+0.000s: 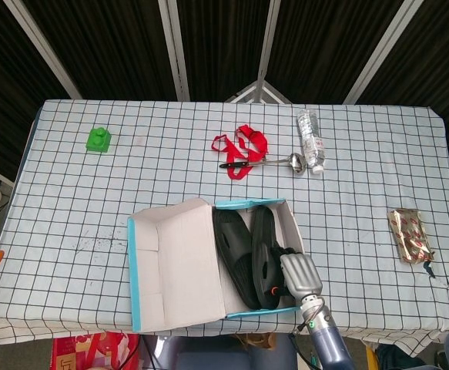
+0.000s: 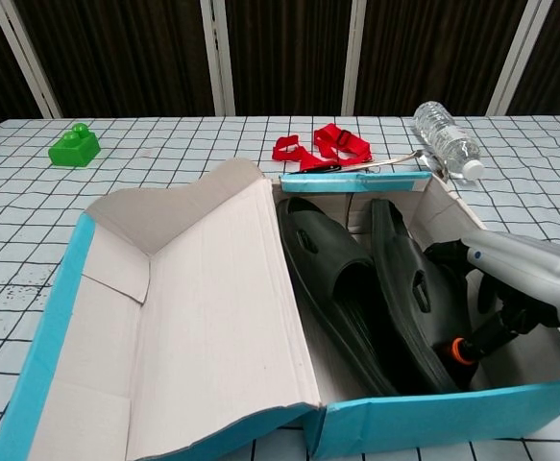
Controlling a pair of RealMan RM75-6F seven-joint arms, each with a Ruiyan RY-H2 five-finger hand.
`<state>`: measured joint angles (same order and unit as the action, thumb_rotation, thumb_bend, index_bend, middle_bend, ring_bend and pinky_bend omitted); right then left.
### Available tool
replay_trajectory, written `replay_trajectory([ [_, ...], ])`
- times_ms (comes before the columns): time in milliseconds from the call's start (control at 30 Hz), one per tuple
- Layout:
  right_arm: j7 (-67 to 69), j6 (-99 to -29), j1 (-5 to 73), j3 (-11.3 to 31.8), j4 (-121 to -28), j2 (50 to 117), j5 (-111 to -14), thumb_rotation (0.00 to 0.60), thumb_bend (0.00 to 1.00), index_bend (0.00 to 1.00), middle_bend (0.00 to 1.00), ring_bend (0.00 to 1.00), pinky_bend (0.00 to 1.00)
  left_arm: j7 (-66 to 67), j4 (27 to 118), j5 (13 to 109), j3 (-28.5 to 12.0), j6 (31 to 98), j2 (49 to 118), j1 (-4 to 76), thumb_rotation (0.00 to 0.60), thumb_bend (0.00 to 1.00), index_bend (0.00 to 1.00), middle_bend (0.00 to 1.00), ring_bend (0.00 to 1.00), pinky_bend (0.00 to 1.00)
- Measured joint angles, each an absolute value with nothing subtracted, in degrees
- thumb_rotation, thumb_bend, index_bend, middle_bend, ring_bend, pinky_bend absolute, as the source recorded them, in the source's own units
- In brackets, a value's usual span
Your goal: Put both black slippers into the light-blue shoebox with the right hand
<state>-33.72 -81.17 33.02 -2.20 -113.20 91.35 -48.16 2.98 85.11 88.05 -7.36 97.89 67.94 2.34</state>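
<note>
Silver-grey right hand (image 2: 510, 288), black fingers, orange ring, seemingly blue-grey forearm

Matt slippers in a cardboard box

Slippers (image 2: 356, 279) look matt, rubbery; box (image 2: 212, 317) plain matt card inside; checked cloth (image 1: 70, 200) covers the table; bottle (image 1: 309, 139) clear glossy plastic.
</note>
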Motion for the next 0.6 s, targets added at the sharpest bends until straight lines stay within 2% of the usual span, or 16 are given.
replay_trajectory([
  [100, -33.1, -80.5, 32.8, -1.3, -113.9, 90.9, -48.2, 0.6, 0.63, 0.41, 0.33, 0.29, 0.4, 3.1, 85.1, 88.0, -7.3, 97.8, 68.0, 2.4, 0.6, 0.22, 0.03, 0.0, 0.0, 0.02],
  [233, -32.7, -79.9, 32.7, -0.1, -116.0, 89.7, -48.7, 0.6, 0.62, 0.3, 0.22, 0.2, 0.27, 3.3, 85.2, 88.1, -7.3, 97.7, 68.0, 2.4, 0.6, 0.22, 0.03, 0.0, 0.0, 0.02],
  [467, -33.3, -78.1, 33.0, 2.3, -119.2, 87.4, -47.9, 0.6, 0.41, 0.05, 0.06, 0.1, 0.17, 3.1, 85.2, 88.1, -7.2, 97.8, 67.9, 2.3, 0.6, 0.22, 0.03, 0.0, 0.0, 0.02],
  [600, -34.4, -77.0, 33.5, 3.0, -120.9, 86.0, -45.8, 0.6, 0.32, 0.0, 0.01, 0.05, 0.13, 3.0, 85.2, 88.1, -7.2, 97.8, 67.8, 2.3, 0.6, 0.22, 0.03, 0.0, 0.0, 0.02],
])
